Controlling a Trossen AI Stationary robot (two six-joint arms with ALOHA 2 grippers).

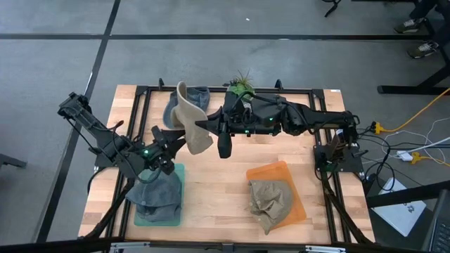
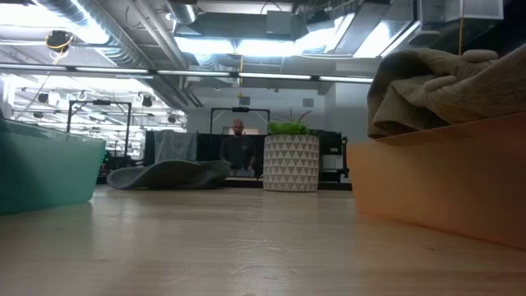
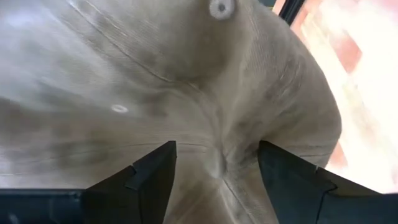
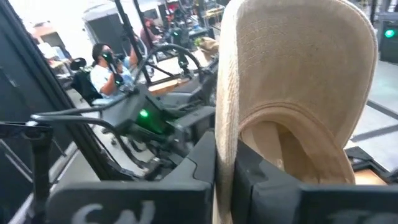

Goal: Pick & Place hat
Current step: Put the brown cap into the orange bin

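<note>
1. Beige cap [image 1: 191,119] hangs in the air in the high view, above the wooden surface [image 1: 225,176] beyond the teal tray [image 1: 176,176]. The right hand [image 1: 199,126] is clamped on its edge, and the right arm reaches out level across the surface. The left hand [image 1: 156,163] is at the crown of the held cap. A tan hat [image 1: 271,200] lies on the orange tray [image 1: 281,172] well apart; another grey hat [image 1: 197,98] rests behind the held cap.

2. Low view: neither hand shows. The teal tray [image 2: 45,173] and orange tray [image 2: 444,181] flank the bare wood, and a potted plant [image 2: 290,160] stands far behind.

3. Left wrist view: the dark fingers [image 3: 149,180] stand apart right at the beige cap's crown, closing on it.

4. Right wrist view: the fingers [image 4: 249,168] are pressed together on the cap's [image 4: 292,81] edge. It hangs edge-on, likely for carrying to a tray.
</note>
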